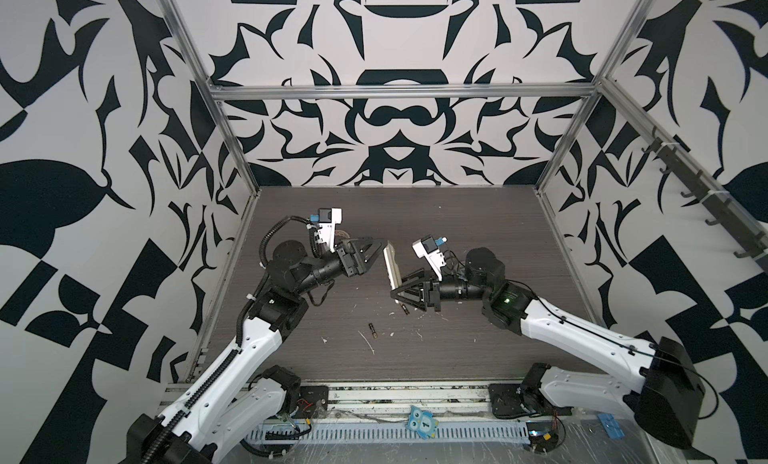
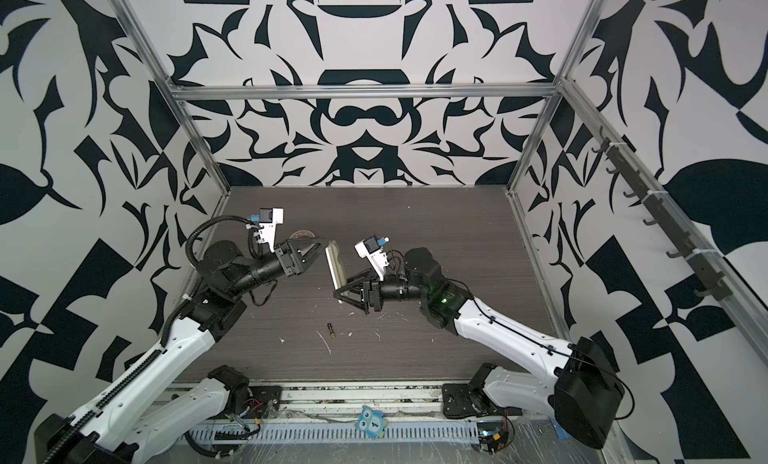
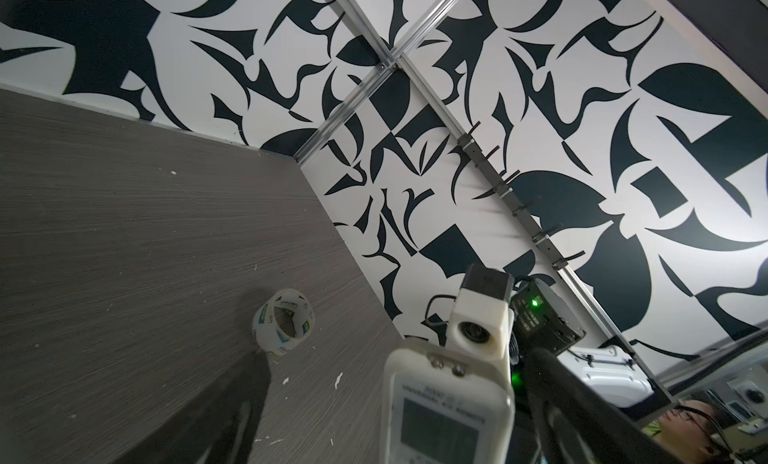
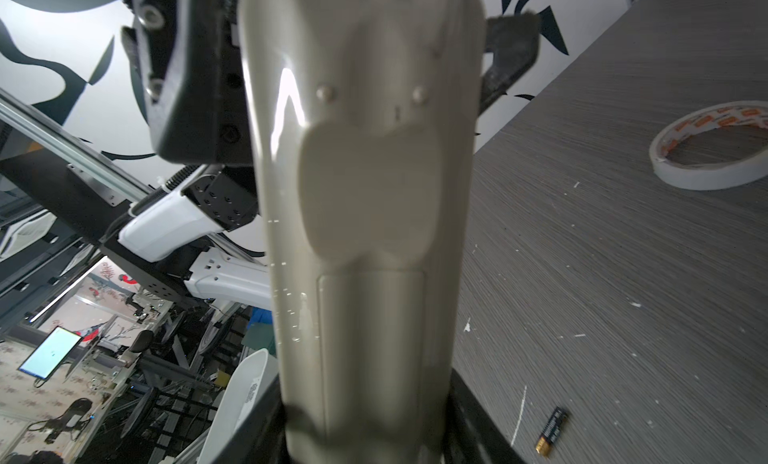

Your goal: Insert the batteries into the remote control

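The remote control (image 1: 392,266) (image 2: 334,266) is held up off the table, edge-on in both top views. My right gripper (image 1: 401,285) (image 2: 343,287) (image 4: 365,433) is shut on its lower end, and the right wrist view shows the plain beige back (image 4: 365,191). My left gripper (image 1: 376,254) (image 2: 318,256) (image 3: 401,399) is open, its jaws straddling the display end (image 3: 444,408) with a gap on each side. One battery (image 1: 372,331) (image 2: 331,331) (image 4: 552,430) lies on the table in front. A second battery (image 1: 404,308) lies under my right gripper.
A tape roll (image 1: 343,234) (image 4: 710,146) lies flat behind my left gripper, and a clear one (image 3: 284,321) lies flat too. White scraps (image 1: 370,343) litter the front of the dark wood table (image 1: 478,233). Patterned walls and metal posts (image 1: 557,158) close in three sides.
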